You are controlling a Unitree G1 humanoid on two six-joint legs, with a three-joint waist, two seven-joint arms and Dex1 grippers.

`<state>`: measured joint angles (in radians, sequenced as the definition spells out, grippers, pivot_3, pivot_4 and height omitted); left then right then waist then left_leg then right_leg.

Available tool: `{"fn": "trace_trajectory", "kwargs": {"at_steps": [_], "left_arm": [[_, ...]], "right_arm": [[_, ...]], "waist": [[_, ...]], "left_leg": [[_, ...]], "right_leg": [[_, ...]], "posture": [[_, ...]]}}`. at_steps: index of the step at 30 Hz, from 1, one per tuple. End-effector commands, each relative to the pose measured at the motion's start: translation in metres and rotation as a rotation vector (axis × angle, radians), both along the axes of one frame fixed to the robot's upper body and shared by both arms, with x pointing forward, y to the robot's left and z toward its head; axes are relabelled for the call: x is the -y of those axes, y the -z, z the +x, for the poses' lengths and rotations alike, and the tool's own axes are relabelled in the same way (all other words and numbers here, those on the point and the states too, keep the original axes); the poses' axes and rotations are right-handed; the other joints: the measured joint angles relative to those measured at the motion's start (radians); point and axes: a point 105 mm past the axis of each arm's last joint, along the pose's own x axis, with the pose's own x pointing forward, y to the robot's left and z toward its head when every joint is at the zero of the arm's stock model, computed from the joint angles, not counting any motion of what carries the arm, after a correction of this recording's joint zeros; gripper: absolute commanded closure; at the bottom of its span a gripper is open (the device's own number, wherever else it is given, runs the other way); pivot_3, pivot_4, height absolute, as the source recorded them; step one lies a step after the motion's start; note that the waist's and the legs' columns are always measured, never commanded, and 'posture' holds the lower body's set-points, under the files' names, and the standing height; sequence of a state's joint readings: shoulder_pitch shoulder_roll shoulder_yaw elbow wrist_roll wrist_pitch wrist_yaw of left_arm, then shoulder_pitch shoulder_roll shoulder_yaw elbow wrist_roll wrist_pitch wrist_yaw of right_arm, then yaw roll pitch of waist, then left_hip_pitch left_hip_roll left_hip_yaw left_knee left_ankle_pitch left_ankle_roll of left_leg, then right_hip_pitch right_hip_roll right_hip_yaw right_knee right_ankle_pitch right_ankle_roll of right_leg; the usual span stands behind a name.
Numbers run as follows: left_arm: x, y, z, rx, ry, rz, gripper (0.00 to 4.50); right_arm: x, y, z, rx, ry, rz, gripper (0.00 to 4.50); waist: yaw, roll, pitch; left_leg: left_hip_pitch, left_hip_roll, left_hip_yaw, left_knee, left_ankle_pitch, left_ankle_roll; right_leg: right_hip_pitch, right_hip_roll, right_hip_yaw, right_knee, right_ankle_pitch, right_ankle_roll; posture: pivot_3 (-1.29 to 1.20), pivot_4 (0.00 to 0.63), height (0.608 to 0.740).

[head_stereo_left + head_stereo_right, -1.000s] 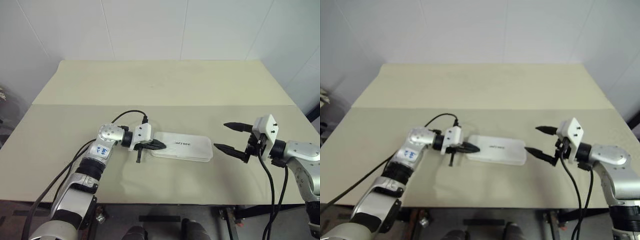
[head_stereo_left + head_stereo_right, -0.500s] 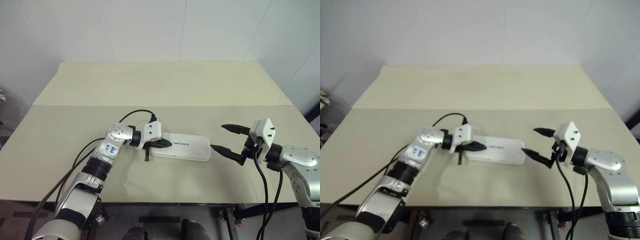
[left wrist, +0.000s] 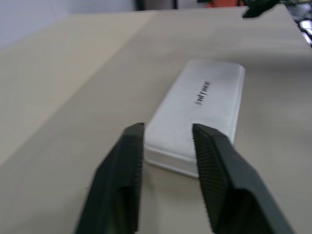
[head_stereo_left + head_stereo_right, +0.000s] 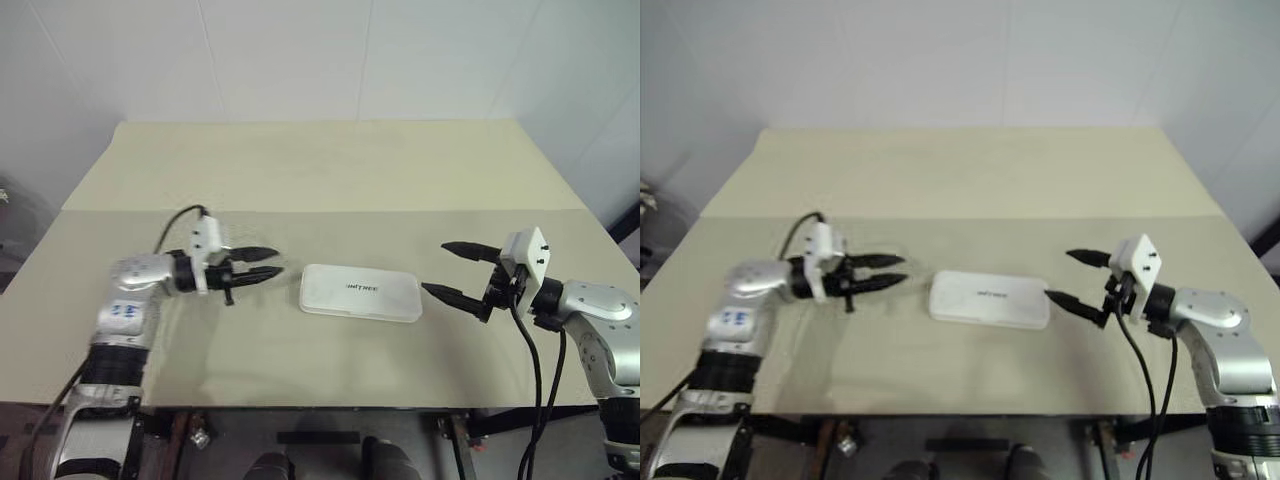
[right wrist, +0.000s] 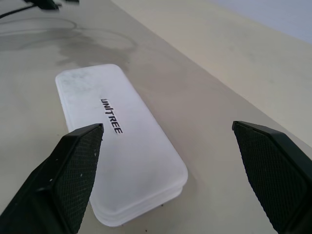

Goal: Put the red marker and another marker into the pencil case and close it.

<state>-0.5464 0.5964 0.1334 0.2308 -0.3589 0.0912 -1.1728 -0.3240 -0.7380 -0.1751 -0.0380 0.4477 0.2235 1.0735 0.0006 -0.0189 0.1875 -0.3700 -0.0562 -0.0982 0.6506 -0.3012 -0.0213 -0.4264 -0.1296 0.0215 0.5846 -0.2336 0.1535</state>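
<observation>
— Left wrist view: pencil case (image 3: pixel 202 109) lies shut mid-table between the left gripper (image 4: pixel 262 265) and right gripper (image 4: pixel 452 270); both parted, empty.

— Then keep clear; don't nudge it.

The pencil case (image 5: pixel 122 146) reads as hard white plastic — smooth, slightly satin, with crisp dark print on the lid and a fine seam round its edge. The table (image 4: pixel 330 170) is a pale, matt, paper-like beige sheet with a crease line across it. Fingers (image 5: pixel 78 165) of the right gripper (image 4: pixel 460 270) look like black matt plastic with a fine knurled grid — same dotted texture on the left gripper (image 3: pixel 168 141). Arm shells gleam like brushed silver metal.
</observation>
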Motion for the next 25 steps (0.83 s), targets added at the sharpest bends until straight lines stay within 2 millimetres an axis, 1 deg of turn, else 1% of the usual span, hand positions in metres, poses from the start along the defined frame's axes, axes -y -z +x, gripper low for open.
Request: {"fn": "trace_trajectory", "kwargs": {"at_steps": [1, 3, 5, 6, 12, 16, 20, 23, 25], "left_arm": [[-0.016, -0.016, -0.006, 0.075, -0.039, -0.037, 1.52], [-0.028, -0.016, -0.005, 0.064, -0.071, -0.051, 0.85], [-0.035, -0.017, -0.004, 0.063, -0.092, -0.066, 0.16], [-0.037, -0.018, -0.003, 0.059, -0.096, -0.069, 0.02], [-0.027, -0.020, 0.000, 0.056, -0.062, -0.059, 0.02], [-0.025, -0.019, -0.002, 0.058, -0.043, -0.019, 0.02], [-0.032, -0.020, 0.000, 0.062, -0.059, -0.001, 0.02], [-0.034, -0.016, 0.000, 0.047, -0.062, 0.023, 0.02], [-0.033, -0.018, 0.001, 0.041, -0.062, 0.025, 0.02]], "right_arm": [[0.001, -0.011, -0.003, 0.036, -0.033, -0.025, 0.00], [0.002, -0.013, -0.003, 0.039, -0.037, -0.038, 0.00], [0.006, -0.017, -0.003, 0.049, -0.031, -0.050, 0.00], [0.009, -0.019, -0.003, 0.055, -0.024, -0.058, 0.00], [0.038, -0.026, -0.008, 0.064, 0.038, -0.113, 0.00], [0.046, -0.026, -0.012, 0.063, 0.051, -0.144, 0.00], [0.048, -0.024, -0.013, 0.064, 0.053, -0.159, 0.00], [0.044, -0.021, -0.015, 0.058, 0.046, -0.152, 0.00], [0.041, -0.021, -0.013, 0.060, 0.045, -0.145, 0.00]], "waist": [[0.003, 0.000, 0.000], [0.002, 0.000, 0.000], [-0.001, 0.000, 0.000], [-0.001, 0.000, 0.000], [0.000, 0.000, 0.000], [-0.002, 0.000, 0.000], [-0.008, 0.000, 0.000], [-0.004, 0.000, 0.000], [-0.003, 0.000, 0.000]], "left_leg": [[0.000, 0.000, 0.000, 0.000, 0.000, 0.000], [0.000, 0.000, 0.000, 0.000, 0.000, 0.000], [0.000, 0.000, 0.000, 0.000, 0.000, 0.000], [0.000, 0.000, 0.000, 0.000, 0.000, 0.000], [0.000, 0.000, 0.000, 0.000, 0.000, 0.000], [0.000, 0.000, 0.001, -0.001, 0.000, 0.000], [0.000, 0.000, 0.002, -0.001, 0.000, 0.000], [0.001, 0.001, 0.002, 0.000, 0.000, 0.000], [0.000, 0.000, 0.001, 0.000, 0.000, 0.000]], "right_leg": [[0.000, 0.000, 0.000, 0.000, 0.000, 0.000], [0.000, 0.000, 0.000, 0.000, 0.000, 0.000], [0.000, 0.000, 0.000, 0.000, 0.000, 0.000], [0.000, 0.000, 0.000, 0.000, 0.000, 0.000], [0.000, 0.000, 0.000, 0.000, 0.000, 0.000], [0.000, 0.000, 0.000, 0.000, 0.000, 0.000], [0.000, 0.000, 0.000, 0.000, 0.000, 0.000], [0.000, 0.000, 0.000, 0.001, 0.000, 0.000], [0.000, 0.000, 0.000, 0.001, 0.000, 0.000]], "posture": [[0.00, 0.150, 0.740], [0.00, 0.150, 0.740], [0.00, 0.150, 0.740], [0.00, 0.150, 0.740], [0.00, 0.150, 0.740], [0.00, 0.150, 0.740], [0.00, 0.150, 0.740], [0.00, 0.150, 0.740], [0.00, 0.150, 0.740]]}}
